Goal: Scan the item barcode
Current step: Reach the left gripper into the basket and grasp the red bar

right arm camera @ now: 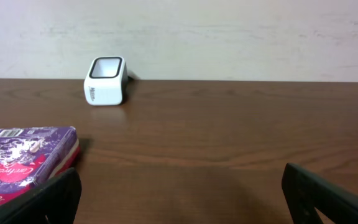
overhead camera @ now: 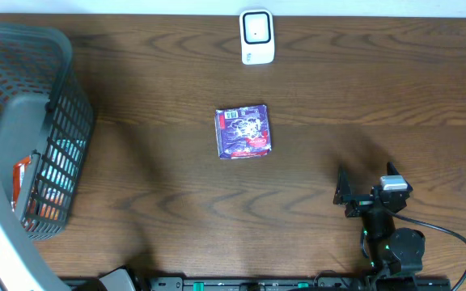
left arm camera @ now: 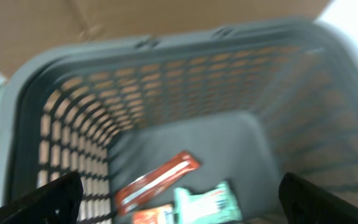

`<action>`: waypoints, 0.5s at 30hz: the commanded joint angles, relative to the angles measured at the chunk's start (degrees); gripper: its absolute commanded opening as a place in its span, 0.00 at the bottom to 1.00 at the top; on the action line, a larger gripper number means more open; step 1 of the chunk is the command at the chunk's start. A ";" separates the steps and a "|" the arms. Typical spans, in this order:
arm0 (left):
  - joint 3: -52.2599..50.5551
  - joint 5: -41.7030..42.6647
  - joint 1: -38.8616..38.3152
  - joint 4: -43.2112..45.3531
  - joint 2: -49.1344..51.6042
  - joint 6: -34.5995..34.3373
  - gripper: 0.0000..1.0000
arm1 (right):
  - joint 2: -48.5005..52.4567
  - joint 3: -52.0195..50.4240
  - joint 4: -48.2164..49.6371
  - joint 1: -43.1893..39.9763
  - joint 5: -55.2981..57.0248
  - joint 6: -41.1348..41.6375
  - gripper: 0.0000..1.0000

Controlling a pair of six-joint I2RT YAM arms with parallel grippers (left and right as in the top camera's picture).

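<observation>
The item, a flat purple packet (overhead camera: 243,132) with a barcode label on its top, lies in the middle of the table; the right wrist view shows it at the lower left (right arm camera: 23,163). The white barcode scanner (overhead camera: 256,36) stands upright at the far edge (right arm camera: 107,81). My right gripper (overhead camera: 366,179) rests low near the front right, open and empty (right arm camera: 182,193), with the packet well to its left. My left gripper (left arm camera: 179,196) hangs open over the grey basket (left arm camera: 166,50), holding nothing.
The grey mesh basket (overhead camera: 51,97) fills the left side of the table. Inside lie a red wrapper (left arm camera: 157,180), a green packet (left arm camera: 207,202) and an orange packet (left arm camera: 154,216). A black cable (overhead camera: 451,234) loops by the right arm's base.
</observation>
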 commanded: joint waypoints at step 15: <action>-14.58 -0.94 7.72 -2.21 15.34 13.14 0.94 | -0.26 -0.09 -0.26 -0.20 -0.13 -0.85 0.99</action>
